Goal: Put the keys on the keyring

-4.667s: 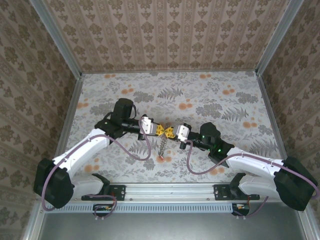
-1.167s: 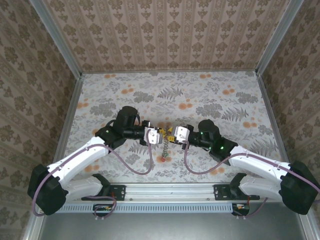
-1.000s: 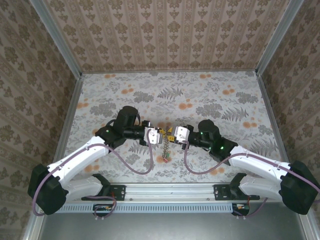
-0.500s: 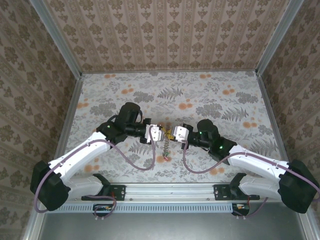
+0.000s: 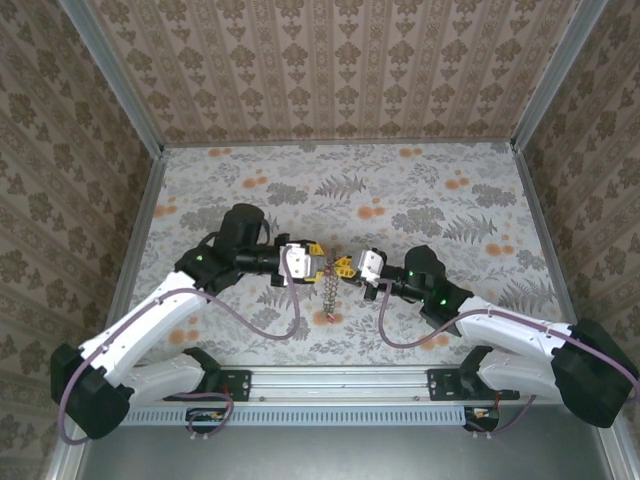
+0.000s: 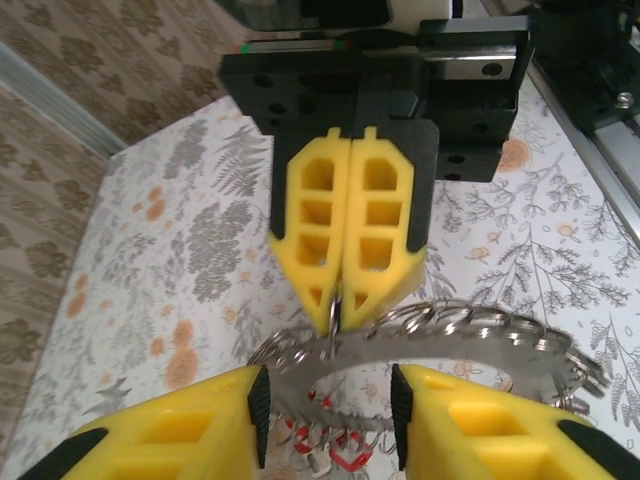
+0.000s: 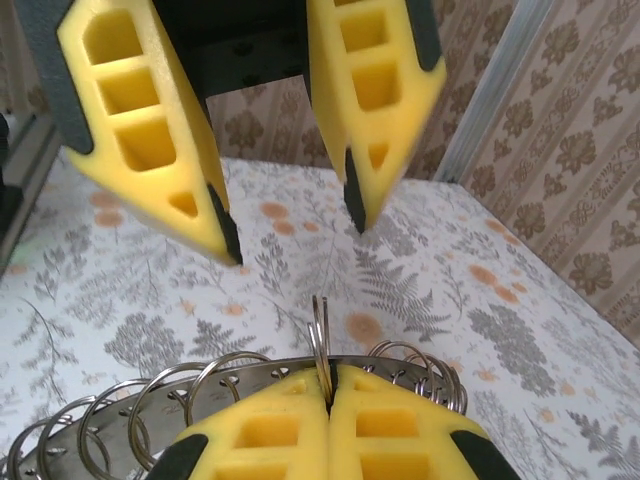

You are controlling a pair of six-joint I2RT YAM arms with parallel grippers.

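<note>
Grey metal with a bumpy edge, the keyring (image 6: pixel 455 338) hangs between my 2 grippers, above the near-middle of the table (image 5: pixel 420 190). My right gripper (image 6: pixel 335 308) has its yellow fingers (image 7: pixel 400 440) pressed together on 1 small ring (image 7: pixel 320 335) that stands up from the band. My left gripper (image 6: pixel 328 398) is spread wide with its gap aimed at the band, and touches nothing so far as I can tell. The red keys (image 6: pixel 335 452) dangle beneath the band. Orientation: from the left wrist, the band arcs crosswise in front of my left fingers, its long axis side to side. Its ringed edge is toward the right gripper and the keys are away from it. From above it reads as a narrow strip running from the grippers toward the near edge, keys at its low end. Step in hand, as I judge it: taking a second hold. To do it well I should advance the left fingers level, then close squarely on the flat of the band beside the pinched ring, with a firm right grip, so the loop cannot swing or twist.
</note>
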